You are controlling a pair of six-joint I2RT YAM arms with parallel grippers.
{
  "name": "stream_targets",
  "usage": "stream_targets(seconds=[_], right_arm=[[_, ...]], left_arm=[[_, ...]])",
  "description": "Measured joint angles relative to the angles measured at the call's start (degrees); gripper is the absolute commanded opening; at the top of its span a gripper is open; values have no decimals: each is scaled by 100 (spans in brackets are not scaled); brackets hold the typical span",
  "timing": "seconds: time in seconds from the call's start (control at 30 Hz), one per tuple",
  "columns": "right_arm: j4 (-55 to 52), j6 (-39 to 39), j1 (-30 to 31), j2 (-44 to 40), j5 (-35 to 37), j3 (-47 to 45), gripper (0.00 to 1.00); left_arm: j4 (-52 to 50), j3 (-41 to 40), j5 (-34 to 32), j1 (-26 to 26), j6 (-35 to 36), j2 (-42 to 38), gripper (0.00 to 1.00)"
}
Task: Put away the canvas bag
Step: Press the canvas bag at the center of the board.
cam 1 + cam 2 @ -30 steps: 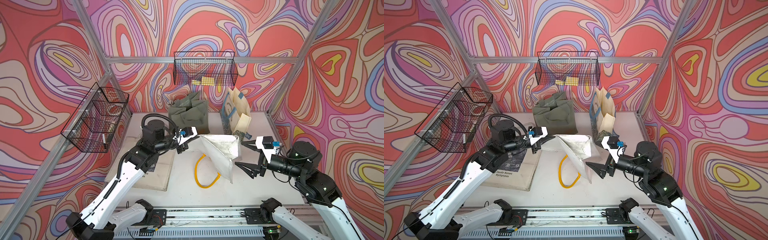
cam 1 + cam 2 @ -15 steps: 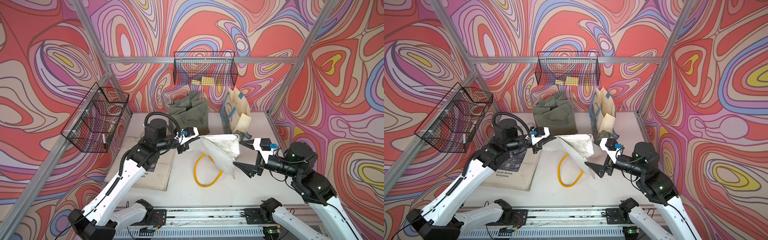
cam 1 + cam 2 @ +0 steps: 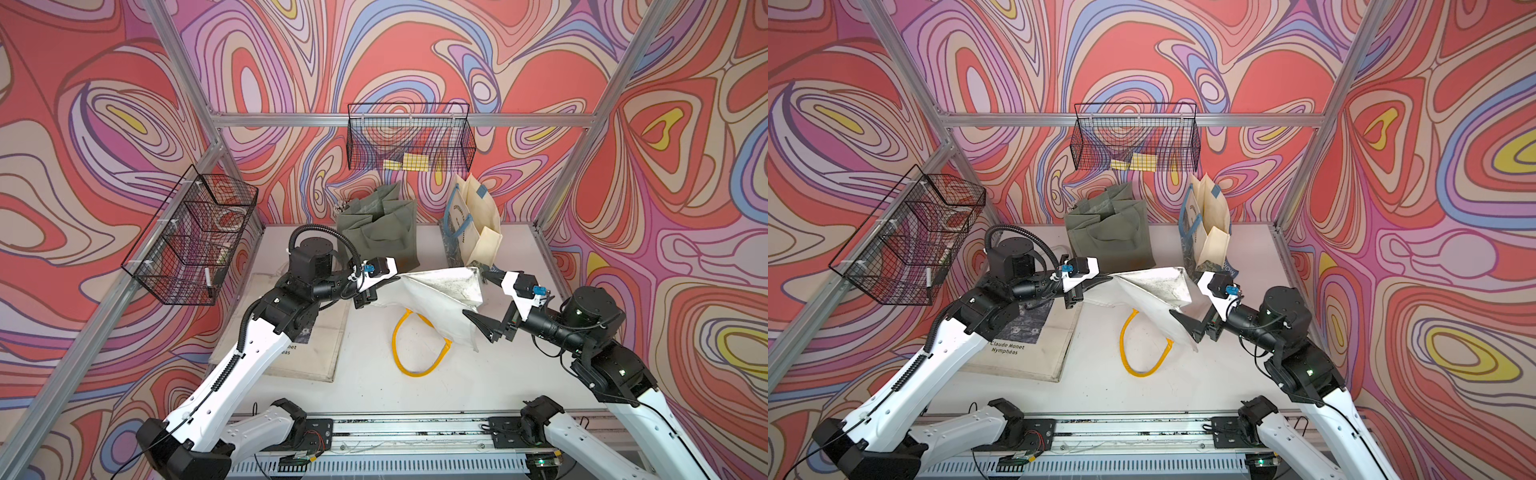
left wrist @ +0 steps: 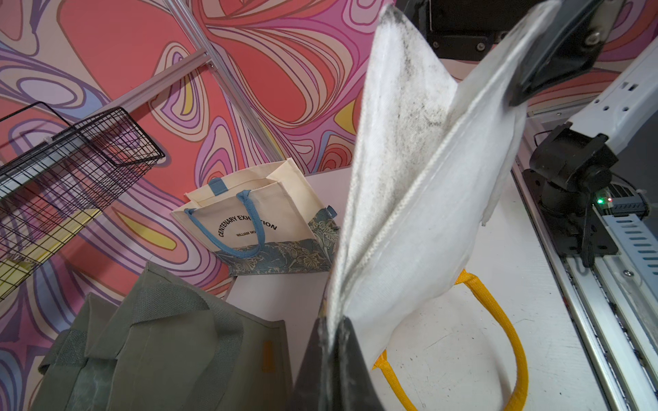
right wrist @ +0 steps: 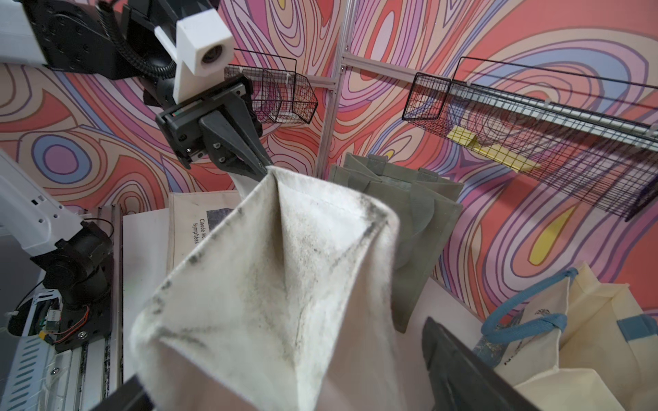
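- The left arm point(image 3: 249, 345) is rising from the near rail and leaning inward. Its forearm is lying roughly level and pointing toward the middle.
- The left gripper point(image 3: 395, 277) is pinching, jaws pressed together on one corner of the canvas bag point(image 3: 440, 299).
- The right arm point(image 3: 615, 370) is bending at the elbow, its wrist pointing toward the left arm.
- The right gripper point(image 3: 482, 296) is standing with jaws spread wide, one finger high and one low, straddling the bag's opposite end without squeezing it.
- The two grippers are facing each other.
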Motion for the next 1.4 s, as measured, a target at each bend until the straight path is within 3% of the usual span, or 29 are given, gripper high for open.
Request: stream_targets(seconds=[0.17, 0.23, 0.43, 0.5, 0.57, 0.7, 0.8, 1.07, 1.4], right_arm=[[192, 120, 0, 90, -393, -76, 98], [205, 199, 0, 166, -540, -76, 90], [170, 444, -2, 267, -804, -70, 31], [138, 448, 0, 271, -828, -55, 1], [101, 439, 0, 286, -837, -17, 0], [-24, 365, 0, 387, -837, 114, 0], [-186, 299, 0, 551, -839, 289, 0], [-678, 11, 0, 1067, -861, 846, 0], [-1174, -332, 0, 1423, -1005, 1241, 0]], left_arm=[[-13, 0, 111, 0, 160, 7, 0], [-13, 11, 127, 0, 186, 17, 0], [-13, 68, 90, 2, 203, 74, 0], [-13, 76, 79, 2, 208, 74, 0], [-35, 92, 76, 2, 223, 74, 2], [-232, 181, 90, 2, 221, 72, 34], [-507, 409, 125, -81, 205, 74, 45], [-964, 1139, -186, -1220, 203, 199, 53], [-957, 1735, -538, -1434, -120, 1279, 57]])
